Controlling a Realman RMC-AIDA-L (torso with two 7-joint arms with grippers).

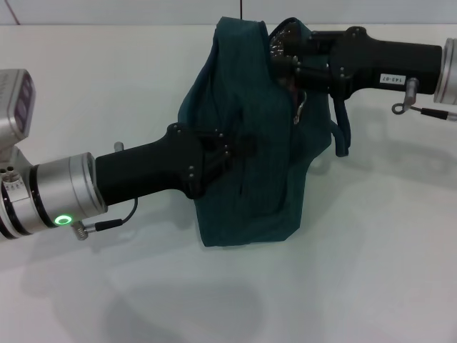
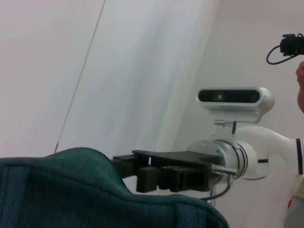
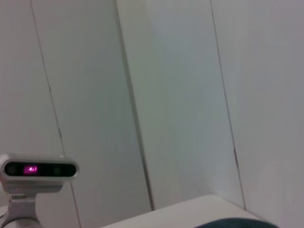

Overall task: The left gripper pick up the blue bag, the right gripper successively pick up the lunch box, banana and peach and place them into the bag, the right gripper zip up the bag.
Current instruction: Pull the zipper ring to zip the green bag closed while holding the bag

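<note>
Gripping blue bag [image 1: 250, 179] side — left gripper [image 1: 239, 148] | right gripper [image 1: 285, 61] at top

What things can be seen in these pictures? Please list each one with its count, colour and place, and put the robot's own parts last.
blue bag: one, dark teal-green fabric, standing in the middle of the table, between the two arms.
bag handle: one visible loop, dark teal, hanging at the bag's right side.
table: one, white, under everything.
wall panels: white, behind the table, seen in both wrist views.
left gripper: one, black, at the bag's left side, against the fabric.
right gripper: one, black, at the bag's top opening.
Lunch box, banana and peach: not visible.
</note>
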